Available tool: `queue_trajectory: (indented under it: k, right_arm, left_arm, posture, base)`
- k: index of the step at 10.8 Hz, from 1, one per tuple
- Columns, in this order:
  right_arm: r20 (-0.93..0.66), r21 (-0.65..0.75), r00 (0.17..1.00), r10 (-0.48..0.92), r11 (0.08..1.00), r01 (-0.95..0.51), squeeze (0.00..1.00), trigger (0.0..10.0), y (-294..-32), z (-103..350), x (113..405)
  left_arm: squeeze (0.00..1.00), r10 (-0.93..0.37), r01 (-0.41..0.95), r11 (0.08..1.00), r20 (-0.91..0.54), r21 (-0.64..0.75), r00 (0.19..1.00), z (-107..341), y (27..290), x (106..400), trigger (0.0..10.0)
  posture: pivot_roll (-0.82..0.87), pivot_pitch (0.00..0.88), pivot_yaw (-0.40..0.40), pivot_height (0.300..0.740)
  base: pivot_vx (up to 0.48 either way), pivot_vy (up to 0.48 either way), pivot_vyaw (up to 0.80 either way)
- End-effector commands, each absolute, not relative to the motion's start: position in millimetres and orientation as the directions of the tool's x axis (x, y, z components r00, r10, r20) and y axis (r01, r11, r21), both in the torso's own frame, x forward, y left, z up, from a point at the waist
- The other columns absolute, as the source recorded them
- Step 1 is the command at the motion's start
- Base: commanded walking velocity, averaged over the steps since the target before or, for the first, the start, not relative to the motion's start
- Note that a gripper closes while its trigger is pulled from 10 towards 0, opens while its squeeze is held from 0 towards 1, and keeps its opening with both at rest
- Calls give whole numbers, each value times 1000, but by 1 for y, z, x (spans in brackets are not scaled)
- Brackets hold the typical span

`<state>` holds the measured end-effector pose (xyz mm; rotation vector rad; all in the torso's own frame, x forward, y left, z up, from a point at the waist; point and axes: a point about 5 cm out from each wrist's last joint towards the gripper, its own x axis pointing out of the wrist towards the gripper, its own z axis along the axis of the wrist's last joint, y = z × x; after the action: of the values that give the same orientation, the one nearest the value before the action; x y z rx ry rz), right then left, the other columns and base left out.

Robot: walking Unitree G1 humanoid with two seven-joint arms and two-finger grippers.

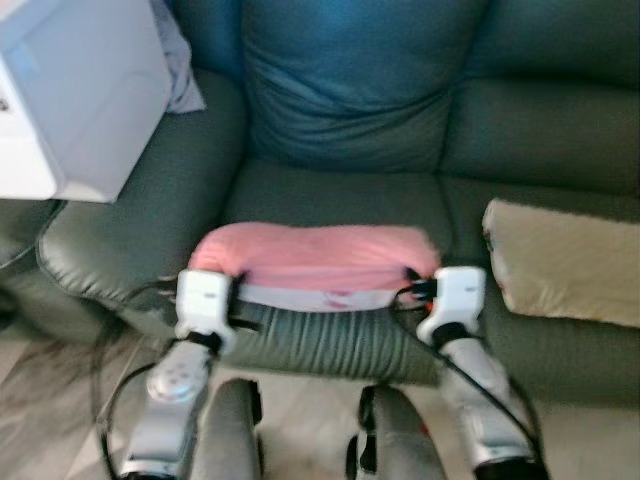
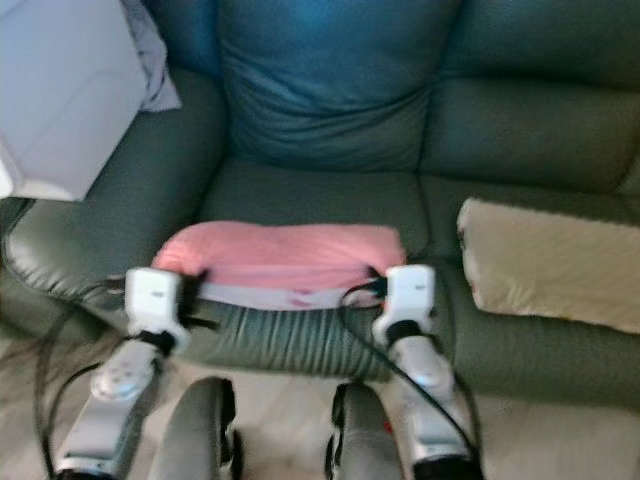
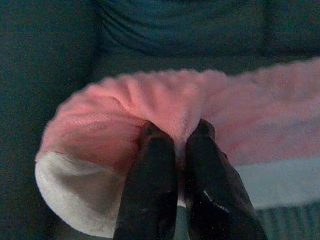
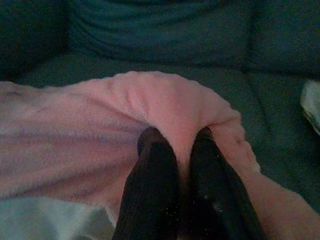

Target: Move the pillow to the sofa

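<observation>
I am looking into a home living room; a wide dark green sofa (image 1: pixel 340 200) with plump back cushions spans my view; a beige cushion (image 1: pixel 565 260) lies toward its right edge; a white box-like unit (image 1: pixel 75 95) stands by its left corner; pale marble-look flooring (image 1: pixel 40 400) runs below its front edge.

Two silver arms, white boxy wrist housings, black cables looping along each. Left gripper (image 3: pixel 175 145) and right gripper (image 4: pixel 182 142): long black fingers (image 3: pixel 150 190). Dark rounded legs at 6 o'clock.
</observation>
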<state>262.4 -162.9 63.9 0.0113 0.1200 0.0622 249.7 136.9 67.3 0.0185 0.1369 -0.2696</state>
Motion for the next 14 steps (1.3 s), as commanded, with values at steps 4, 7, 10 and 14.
queue_trajectory:
  k: [4,7,10,14]
  right_arm:
    - [-124,-25,988,-88,996,86,0,10000,-202,76,260]
    - [-162,-59,983,-81,996,72,0,10000,-220,85,285]
    - [-142,-109,990,-23,994,7,0,10000,-232,104,321]
    - [-63,-110,990,130,985,-136,0,10000,-202,122,345]
  left_arm:
    - [0,-394,395,918,-205,-34,896,69,119,267,10000]
    - [0,-323,333,942,-173,30,930,74,107,295,10000]
    - [0,-121,131,988,-105,87,987,83,124,318,10000]
    - [0,55,-50,989,-34,142,998,98,155,341,10000]
  posture:
    - [-3,370,5,631]
    - [-25,448,8,631]
    - [-18,486,0,631]
    - [-15,478,-12,631]
  base:
    - [0,0,0]
    - [0,0,0]
    - [0,0,0]
    - [0,0,0]
